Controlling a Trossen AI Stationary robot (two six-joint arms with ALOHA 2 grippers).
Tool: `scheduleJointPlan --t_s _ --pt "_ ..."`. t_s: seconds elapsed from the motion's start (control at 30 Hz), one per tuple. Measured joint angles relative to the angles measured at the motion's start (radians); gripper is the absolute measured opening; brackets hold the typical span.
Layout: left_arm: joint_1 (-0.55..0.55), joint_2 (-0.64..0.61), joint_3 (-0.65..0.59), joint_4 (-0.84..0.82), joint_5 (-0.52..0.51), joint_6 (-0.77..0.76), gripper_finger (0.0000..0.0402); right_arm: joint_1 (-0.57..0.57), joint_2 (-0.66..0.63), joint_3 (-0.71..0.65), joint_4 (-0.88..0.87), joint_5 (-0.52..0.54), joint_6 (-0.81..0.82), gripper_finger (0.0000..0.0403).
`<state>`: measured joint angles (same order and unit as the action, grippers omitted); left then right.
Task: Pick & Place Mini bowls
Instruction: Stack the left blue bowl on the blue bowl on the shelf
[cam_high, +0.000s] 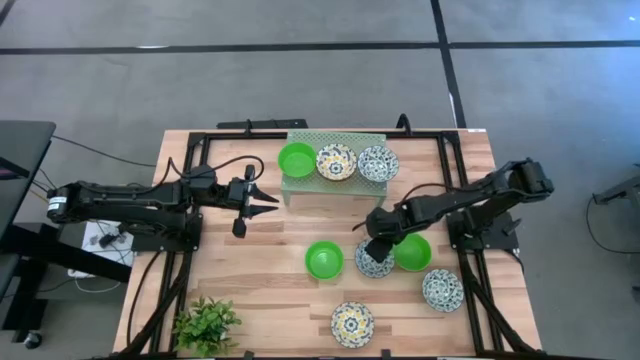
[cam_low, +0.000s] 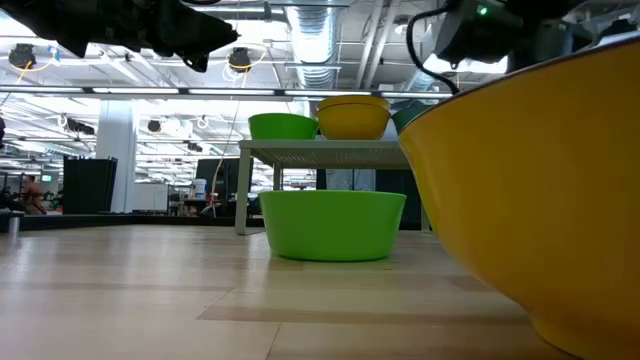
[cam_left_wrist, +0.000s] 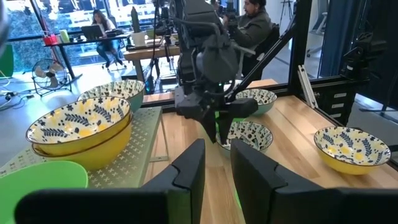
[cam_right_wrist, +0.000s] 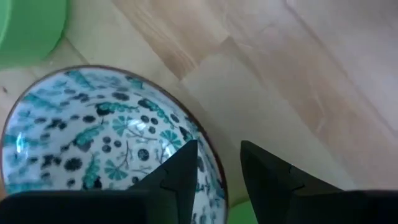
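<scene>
My right gripper (cam_high: 374, 248) (cam_right_wrist: 219, 168) is open, pointing down over a white bowl with a blue floral pattern (cam_high: 378, 266) (cam_right_wrist: 106, 137) that rests on the table. One finger stands over the bowl's inside and the other outside its rim (cam_right_wrist: 214, 163). No touch shows. Two green bowls (cam_high: 323, 259) (cam_high: 412, 252) sit on the table on either side of that bowl. My left gripper (cam_high: 272, 198) (cam_left_wrist: 217, 168) is open and empty, hovering left of the rack.
The pale green rack (cam_high: 306, 190) at the far edge carries a green bowl (cam_high: 297, 159), a yellow-blue bowl (cam_high: 336, 161) and a blue bowl (cam_high: 378, 163). Another blue bowl (cam_high: 442, 289) and a yellow-blue bowl (cam_high: 352, 323) sit near the front. A plant (cam_high: 205, 325) stands front left.
</scene>
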<state>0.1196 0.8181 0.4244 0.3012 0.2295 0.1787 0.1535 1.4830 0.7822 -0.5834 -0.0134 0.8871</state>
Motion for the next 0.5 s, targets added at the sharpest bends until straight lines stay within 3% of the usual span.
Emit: scheduleJointPlan --t_s 0.1,0.27,0.5 --pt "0.000 0.000 0.000 0.002 0.000 0.000 0.0078 -0.016 0.005 0.000 0.003 -0.049 0.011 0.0091" --pt "0.000 0.000 0.000 0.005 0.000 0.000 0.0078 -0.033 -0.013 0.000 0.020 -0.116 0.007 0.0015" --pt "0.000 0.000 0.000 0.013 0.000 0.000 0.0078 -0.036 -0.066 0.103 0.011 -0.117 -0.047 0.0010"
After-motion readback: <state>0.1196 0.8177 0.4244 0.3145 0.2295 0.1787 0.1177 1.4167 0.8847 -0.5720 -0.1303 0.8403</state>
